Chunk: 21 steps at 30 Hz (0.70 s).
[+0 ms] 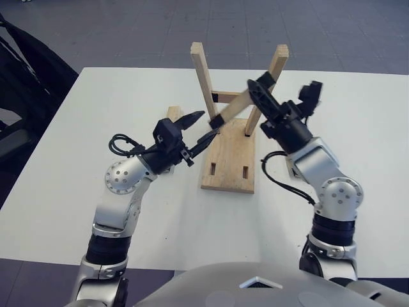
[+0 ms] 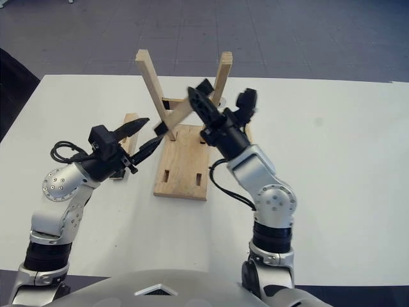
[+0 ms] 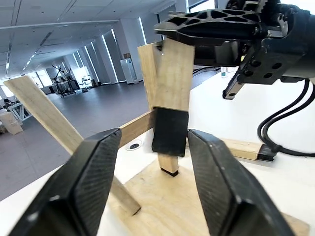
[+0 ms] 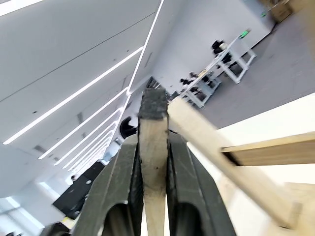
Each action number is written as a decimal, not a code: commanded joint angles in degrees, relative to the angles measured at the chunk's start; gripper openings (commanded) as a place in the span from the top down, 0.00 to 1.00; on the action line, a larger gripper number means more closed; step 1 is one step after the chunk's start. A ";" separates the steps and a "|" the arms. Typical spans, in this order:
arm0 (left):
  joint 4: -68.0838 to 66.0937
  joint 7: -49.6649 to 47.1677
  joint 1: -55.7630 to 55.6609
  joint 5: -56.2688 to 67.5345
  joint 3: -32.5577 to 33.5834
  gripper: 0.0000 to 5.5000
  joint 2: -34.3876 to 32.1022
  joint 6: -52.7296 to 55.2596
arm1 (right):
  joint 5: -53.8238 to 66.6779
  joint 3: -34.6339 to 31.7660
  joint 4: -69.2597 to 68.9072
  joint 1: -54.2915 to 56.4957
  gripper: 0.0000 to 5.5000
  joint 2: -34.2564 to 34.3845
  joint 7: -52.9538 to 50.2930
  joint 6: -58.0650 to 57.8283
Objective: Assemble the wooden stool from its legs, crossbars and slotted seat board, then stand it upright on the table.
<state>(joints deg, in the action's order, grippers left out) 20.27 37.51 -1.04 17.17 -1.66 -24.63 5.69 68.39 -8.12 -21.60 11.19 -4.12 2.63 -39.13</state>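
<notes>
1 crossbar [image 1: 235, 107] is clenched in the right gripper [image 1: 259, 89], slanted above the seat board [image 1: 227, 167]; its lower end sits just beside the released left gripper [image 1: 205, 126].

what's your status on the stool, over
Right hand shut on tilted crossbar, its lower end well above the seat board. Left hand open beside that end. Nothing seen in the way.
</notes>
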 commanded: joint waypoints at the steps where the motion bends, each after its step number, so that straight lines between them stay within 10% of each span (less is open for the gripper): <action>1: -2.34 4.18 4.39 0.13 1.32 0.50 -3.43 -2.43 | -0.17 -6.95 0.24 -3.04 0.92 -5.59 -2.03 0.02; 8: -12.03 2.40 7.42 -3.87 3.17 0.50 -4.20 -4.93 | -23.10 -5.09 2.73 -2.50 0.92 -14.86 -2.51 7.13; 21: -14.12 -1.12 6.50 -6.48 3.49 0.50 -3.16 -4.68 | -43.41 -2.49 23.30 2.97 0.92 -8.19 -2.64 20.54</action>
<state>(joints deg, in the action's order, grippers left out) 5.66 36.81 5.37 11.07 1.92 -27.90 0.69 25.82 -10.05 1.78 12.99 -13.07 -0.48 -19.22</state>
